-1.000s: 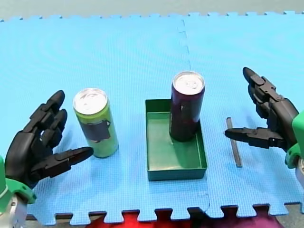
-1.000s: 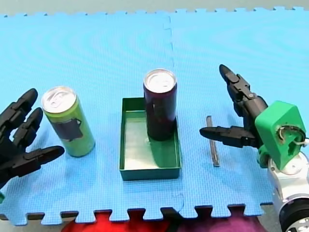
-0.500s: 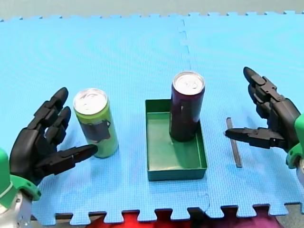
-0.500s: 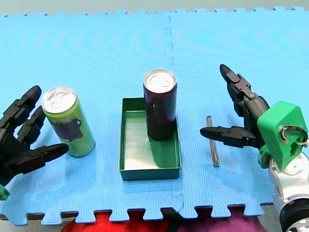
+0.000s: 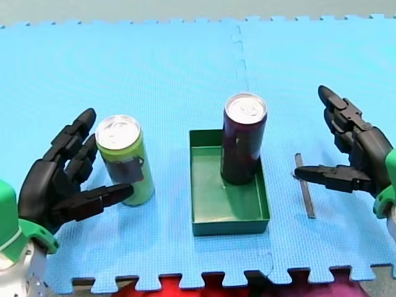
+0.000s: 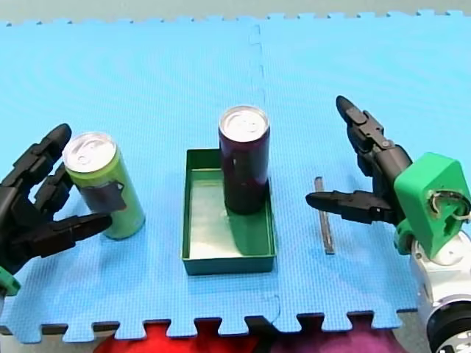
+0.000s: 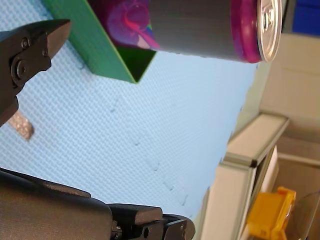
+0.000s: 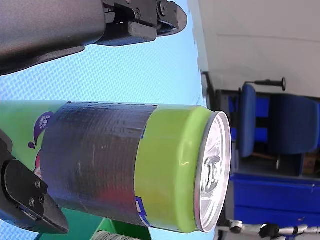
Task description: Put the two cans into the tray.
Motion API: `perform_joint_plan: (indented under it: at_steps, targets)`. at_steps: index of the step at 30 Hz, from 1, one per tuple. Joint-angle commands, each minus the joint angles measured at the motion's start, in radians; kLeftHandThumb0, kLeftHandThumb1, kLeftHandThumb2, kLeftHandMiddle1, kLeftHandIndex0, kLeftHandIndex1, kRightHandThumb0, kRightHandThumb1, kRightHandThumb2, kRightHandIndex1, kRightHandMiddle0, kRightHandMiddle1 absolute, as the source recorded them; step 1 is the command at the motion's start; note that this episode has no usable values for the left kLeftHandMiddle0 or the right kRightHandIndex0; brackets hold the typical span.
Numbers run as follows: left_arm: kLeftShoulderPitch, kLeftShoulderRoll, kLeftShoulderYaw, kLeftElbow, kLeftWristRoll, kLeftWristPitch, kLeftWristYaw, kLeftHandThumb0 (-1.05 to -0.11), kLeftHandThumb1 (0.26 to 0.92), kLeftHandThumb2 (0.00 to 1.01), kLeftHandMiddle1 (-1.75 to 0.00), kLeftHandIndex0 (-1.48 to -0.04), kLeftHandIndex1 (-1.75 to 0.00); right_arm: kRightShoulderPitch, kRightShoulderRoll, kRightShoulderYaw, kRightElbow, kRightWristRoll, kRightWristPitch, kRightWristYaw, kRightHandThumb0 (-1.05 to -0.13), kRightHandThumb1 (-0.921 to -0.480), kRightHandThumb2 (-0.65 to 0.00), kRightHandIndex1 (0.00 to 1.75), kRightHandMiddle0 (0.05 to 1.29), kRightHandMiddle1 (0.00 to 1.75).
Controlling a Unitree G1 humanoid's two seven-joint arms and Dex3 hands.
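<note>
Grasping green can [image 5: 127, 167]: left hand [image 5: 55, 189] fingers are spread around it, unclosed; a mid-body grip is advised, can kept upright. Right hand [image 5: 362, 161] is empty beside tray [image 5: 229, 226].

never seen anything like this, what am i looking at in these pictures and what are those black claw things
This is a humanoid robot with two arms, each ending in a black three-finger hand. The two wide pictures look down from its head; the two close, tilted ones come from cameras at its wrists. On a blue foam mat sits a shallow green rectangular tray with a dark purple metal drink can standing upright inside. A lime green metal drink can stands on the mat left of the tray. The left hand is open, close beside that can, holding nothing. The right hand is open too, right of the tray, near a thin grey strip on the mat.
</note>
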Motion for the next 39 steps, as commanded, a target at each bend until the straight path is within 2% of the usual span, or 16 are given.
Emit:
perform_joint_plan:
  at_steps: [1, 11, 18, 23, 32, 39]
  targets:
    - [-0.011, 0.003, -0.001, 0.006, 0.002, 0.006, -0.002, -0.559, 0.551, 0.00, 0.00, -0.19, -0.01, -0.002, -0.006, -0.002, -0.006, 0.003, -0.006, -0.002, -0.624, -0.620, -0.001, 0.00, 0.10, 0.00]
    - [-0.038, 0.006, -0.004, 0.032, 0.004, 0.017, -0.014, -0.516, 0.558, 0.00, -0.01, -0.21, -0.01, -0.003, -0.008, -0.002, -0.007, 0.001, -0.012, -0.014, -0.626, -0.623, -0.001, 0.00, 0.11, 0.00]
    - [-0.067, 0.006, -0.002, 0.084, 0.004, 0.016, -0.034, -0.513, 0.564, 0.00, -0.01, -0.23, -0.01, -0.003, -0.009, -0.003, 0.000, -0.001, -0.032, -0.025, -0.622, -0.624, 0.000, 0.00, 0.11, 0.00]
    - [-0.094, 0.005, -0.001, 0.121, 0.005, 0.016, -0.044, -0.515, 0.568, 0.00, -0.01, -0.24, -0.01, -0.003, -0.009, -0.002, 0.003, -0.002, -0.037, -0.030, -0.617, -0.624, 0.000, 0.00, 0.11, 0.00]
    - [-0.128, 0.004, 0.010, 0.175, 0.002, 0.008, -0.076, -0.522, 0.576, 0.00, -0.03, -0.25, -0.01, -0.004, -0.011, -0.005, 0.009, 0.002, -0.046, -0.025, -0.604, -0.624, 0.000, 0.00, 0.11, 0.00]
    - [-0.135, 0.003, 0.009, 0.181, 0.007, 0.009, -0.080, -0.553, 0.583, 0.00, -0.03, -0.26, 0.00, -0.006, -0.010, -0.010, 0.009, 0.006, -0.044, -0.019, -0.596, -0.620, 0.000, 0.00, 0.11, 0.00]
